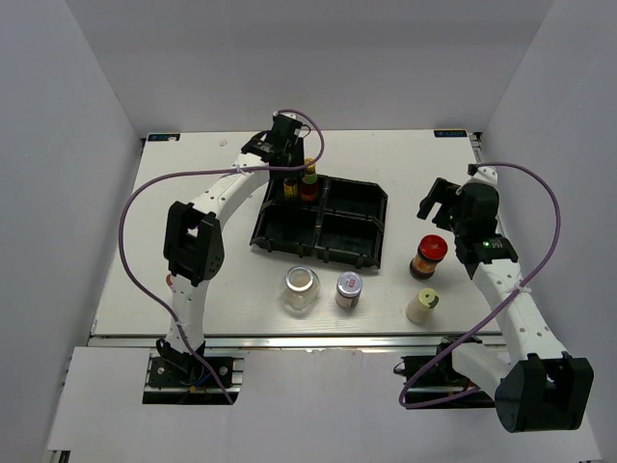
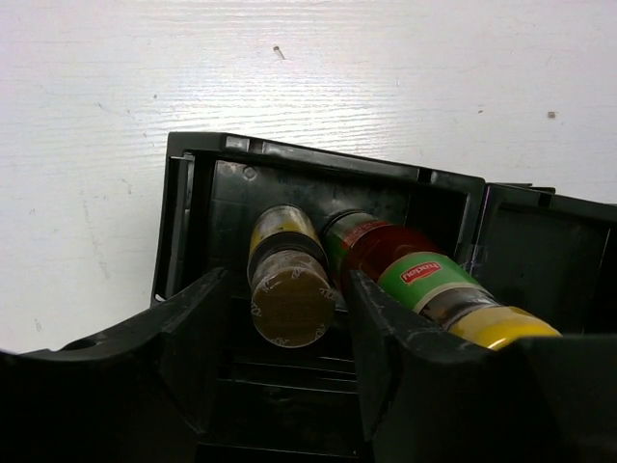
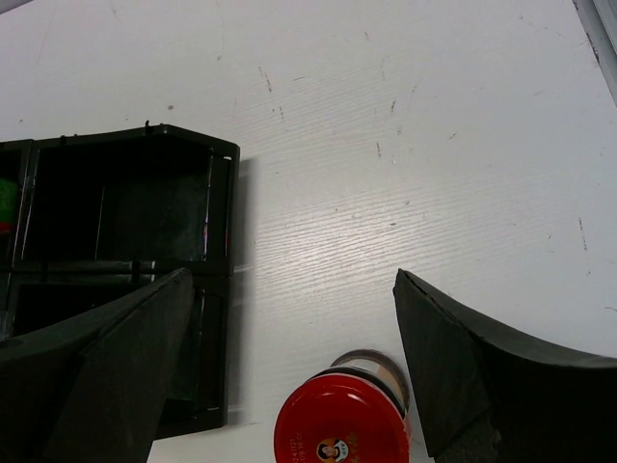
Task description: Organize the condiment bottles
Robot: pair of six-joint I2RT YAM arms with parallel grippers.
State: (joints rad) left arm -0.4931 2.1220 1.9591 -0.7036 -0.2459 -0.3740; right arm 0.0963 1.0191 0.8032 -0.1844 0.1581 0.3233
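Jaws apart on both: your left gripper (image 2: 287,280) straddles a slim brown-capped bottle (image 2: 289,313), and your right gripper (image 3: 291,280) gapes above the red-lidded jar (image 3: 339,422). That jar stands right of the black tray (image 1: 352,236). Near of the tray stand the clear glass jar (image 1: 300,289), silver-lidded jar (image 1: 348,289) and cream bottle (image 1: 421,306). The yellow-capped slim bottle (image 2: 415,278) shares the far-left compartment with the brown-capped 1.

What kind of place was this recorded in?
Probably a robotics lab test cell, not a real kitchen: bare white walls box in a white table, with a left arm and right arm bolted at its edge.
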